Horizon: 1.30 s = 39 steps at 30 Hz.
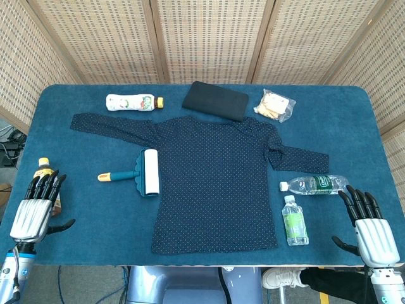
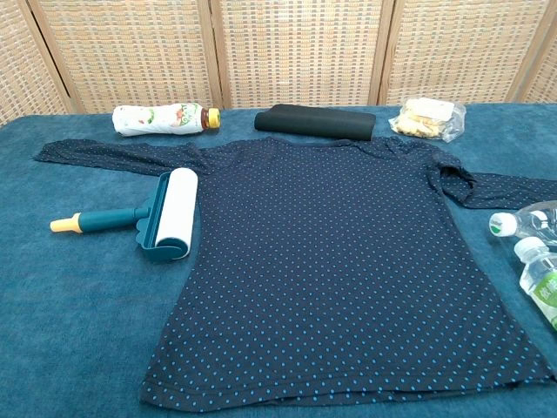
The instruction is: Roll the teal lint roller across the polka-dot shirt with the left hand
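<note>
The dark polka-dot shirt (image 1: 215,180) (image 2: 331,261) lies flat in the middle of the blue table, sleeves spread. The teal lint roller (image 1: 140,173) (image 2: 152,218) lies at the shirt's left edge, white roll against the fabric, yellow-tipped handle pointing left. My left hand (image 1: 37,206) hovers at the table's front left corner, fingers apart and empty, well left of the roller. My right hand (image 1: 370,228) is at the front right corner, also open and empty. Neither hand shows in the chest view.
A small brown bottle (image 1: 45,174) lies partly hidden by my left hand. A white drink bottle (image 1: 131,102) (image 2: 164,118), a black folded cloth (image 1: 216,100) (image 2: 314,121) and a snack bag (image 1: 274,105) (image 2: 427,117) lie at the back. Two water bottles (image 1: 295,220) (image 1: 314,184) lie right of the shirt.
</note>
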Available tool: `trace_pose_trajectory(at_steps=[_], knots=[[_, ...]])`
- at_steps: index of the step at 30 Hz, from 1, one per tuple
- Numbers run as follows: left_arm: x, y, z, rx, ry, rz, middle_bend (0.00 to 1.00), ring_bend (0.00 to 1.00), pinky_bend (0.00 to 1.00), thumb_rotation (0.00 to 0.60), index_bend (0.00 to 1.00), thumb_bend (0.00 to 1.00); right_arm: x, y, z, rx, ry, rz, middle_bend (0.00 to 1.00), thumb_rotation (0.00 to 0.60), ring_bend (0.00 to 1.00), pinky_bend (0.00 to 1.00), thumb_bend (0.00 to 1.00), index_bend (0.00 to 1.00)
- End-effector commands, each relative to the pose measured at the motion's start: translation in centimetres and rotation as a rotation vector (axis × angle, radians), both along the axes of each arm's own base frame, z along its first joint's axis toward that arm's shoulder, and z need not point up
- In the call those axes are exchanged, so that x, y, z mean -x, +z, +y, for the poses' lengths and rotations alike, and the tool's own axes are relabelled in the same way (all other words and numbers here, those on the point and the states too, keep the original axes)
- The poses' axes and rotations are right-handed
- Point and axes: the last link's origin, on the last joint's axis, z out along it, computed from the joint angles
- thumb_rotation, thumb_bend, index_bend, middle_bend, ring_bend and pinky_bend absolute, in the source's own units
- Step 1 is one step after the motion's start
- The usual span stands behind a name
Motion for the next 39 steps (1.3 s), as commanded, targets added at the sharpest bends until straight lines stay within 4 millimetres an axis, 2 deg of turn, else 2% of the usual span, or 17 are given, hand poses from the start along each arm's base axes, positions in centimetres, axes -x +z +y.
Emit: trace_pose_trajectory(at_steps=[1, 12, 17, 20, 21, 23, 25, 28, 31, 34, 39], knots=[[0.0, 0.0, 0.1, 0.000, 0.002, -0.001, 0.00, 0.00, 0.00, 0.600, 0.00, 0.12, 0.0, -0.1, 0.0, -0.003, -0.002, 0.002, 0.00, 0.600, 0.00, 0.00, 0.09, 0.00], [-0.2, -0.2, 0.0, 0.004, -0.006, 0.004, 0.00, 0.00, 0.00, 0.600, 0.00, 0.12, -0.1, 0.1, 0.1, 0.002, 0.005, -0.004, 0.00, 0.600, 0.00, 0.00, 0.09, 0.00], [-0.8, 0.1, 1.5, -0.015, -0.020, 0.003, 0.00, 0.00, 0.01, 0.600, 0.00, 0.12, 0.0, 0.0, 0.1, -0.001, -0.001, -0.005, 0.00, 0.600, 0.00, 0.00, 0.09, 0.00], [-1.2, 0.4, 2.6, -0.026, -0.031, 0.029, 0.00, 0.00, 0.09, 0.600, 0.00, 0.12, 0.0, -0.1, 0.1, -0.005, -0.004, -0.005, 0.00, 0.600, 0.00, 0.00, 0.09, 0.00], [-1.3, 0.4, 3.0, -0.031, -0.036, 0.034, 0.01, 0.03, 0.15, 0.600, 0.00, 0.13, 0.0, -0.1, 0.1, -0.006, -0.004, -0.004, 0.00, 0.600, 0.00, 0.00, 0.09, 0.00], [-2.1, 0.7, 4.6, -0.049, -0.066, 0.040, 0.14, 0.15, 0.29, 0.600, 0.00, 0.13, 0.0, -0.2, 0.1, -0.009, -0.002, -0.003, 0.00, 0.600, 0.00, 0.00, 0.09, 0.00], [-2.5, 0.6, 6.2, -0.026, -0.070, 0.029, 0.45, 0.40, 0.47, 0.600, 0.00, 0.14, 0.0, -0.3, 0.1, -0.010, 0.000, -0.004, 0.00, 0.600, 0.00, 0.00, 0.09, 0.00], [-3.0, 0.4, 8.1, 0.038, -0.046, -0.007, 0.73, 0.61, 0.61, 0.600, 0.06, 0.16, 0.0, -0.4, 0.1, -0.015, -0.001, -0.006, 0.00, 0.600, 0.00, 0.00, 0.09, 0.00], [-3.3, 0.1, 9.5, 0.085, -0.023, -0.017, 0.83, 0.70, 0.67, 0.600, 0.18, 0.17, 0.2, -0.5, 0.0, -0.016, -0.006, -0.002, 0.00, 0.600, 0.00, 0.00, 0.09, 0.00], [-3.4, -0.6, 11.4, 0.121, 0.004, -0.012, 0.87, 0.73, 0.70, 0.600, 0.28, 0.21, 0.4, -0.5, -0.1, -0.015, -0.015, -0.003, 0.00, 0.600, 0.00, 0.00, 0.09, 0.00], [-3.3, -1.5, 13.4, 0.156, 0.041, 0.006, 0.89, 0.75, 0.71, 0.600, 0.34, 0.22, 0.6, -0.5, -0.3, -0.010, -0.016, -0.005, 0.00, 0.600, 0.00, 0.00, 0.09, 0.00]])
